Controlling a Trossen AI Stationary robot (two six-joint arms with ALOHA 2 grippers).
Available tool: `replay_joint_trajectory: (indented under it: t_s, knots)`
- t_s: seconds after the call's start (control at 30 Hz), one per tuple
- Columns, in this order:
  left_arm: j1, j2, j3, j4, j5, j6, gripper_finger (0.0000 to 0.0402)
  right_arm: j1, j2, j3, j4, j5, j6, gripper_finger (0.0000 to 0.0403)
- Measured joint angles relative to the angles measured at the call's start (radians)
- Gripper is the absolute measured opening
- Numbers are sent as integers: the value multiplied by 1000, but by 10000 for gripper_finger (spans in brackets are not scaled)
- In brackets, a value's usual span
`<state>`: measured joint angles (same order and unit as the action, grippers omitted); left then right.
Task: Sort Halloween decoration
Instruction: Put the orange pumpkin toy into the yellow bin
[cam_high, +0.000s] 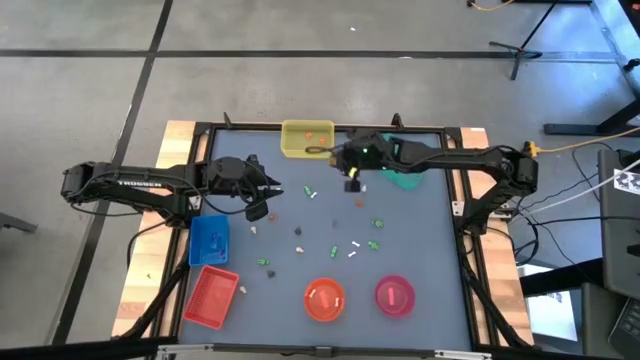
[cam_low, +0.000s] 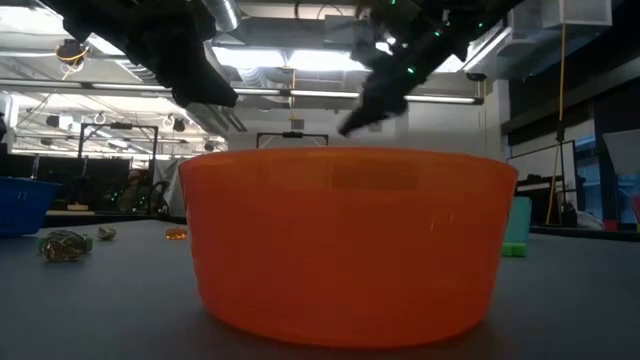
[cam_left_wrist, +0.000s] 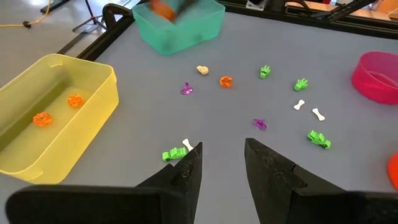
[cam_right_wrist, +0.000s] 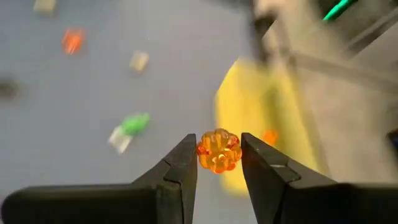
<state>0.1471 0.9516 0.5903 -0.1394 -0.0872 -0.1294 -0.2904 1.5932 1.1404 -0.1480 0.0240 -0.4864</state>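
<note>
Small Halloween trinkets in green (cam_high: 375, 222), white (cam_high: 355, 243), purple and orange lie loose on the grey table. My right gripper (cam_high: 338, 155) hangs above the table's far middle, beside the yellow tray (cam_high: 307, 138), shut on an orange pumpkin trinket (cam_right_wrist: 219, 151). Two orange trinkets (cam_left_wrist: 42, 118) lie in that yellow tray (cam_left_wrist: 56, 118). My left gripper (cam_left_wrist: 222, 162) stands open over the table's left part (cam_high: 270, 190), with nothing between its fingers. A green and a white trinket (cam_left_wrist: 177, 151) lie just beyond its fingertips. My right gripper pinches the orange pumpkin trinket (cam_right_wrist: 219, 151) between its two fingertips (cam_right_wrist: 186, 158), one finger on each side. The fingers slant downward. The trinket is lifted clear of the table.
A teal tray (cam_high: 405, 178) sits under the right arm at the far right. A blue tray (cam_high: 208, 240) and a red tray (cam_high: 210, 297) stand at the near left. An orange bowl (cam_high: 324, 299) and a pink bowl (cam_high: 394, 295) stand at the near edge.
</note>
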Motion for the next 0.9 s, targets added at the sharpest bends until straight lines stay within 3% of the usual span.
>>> replay_joint_trajectory:
  t_s: [0.3, 0.9]
  knots:
    - [0, 0, 0, 0, 0, 0, 105, -67, 81, 0, 340, -18, -19, 111]
    - [-3, 0, 0, -1, -6, 1, 105, -216, 321, 1, 524, -85, -11, 111]
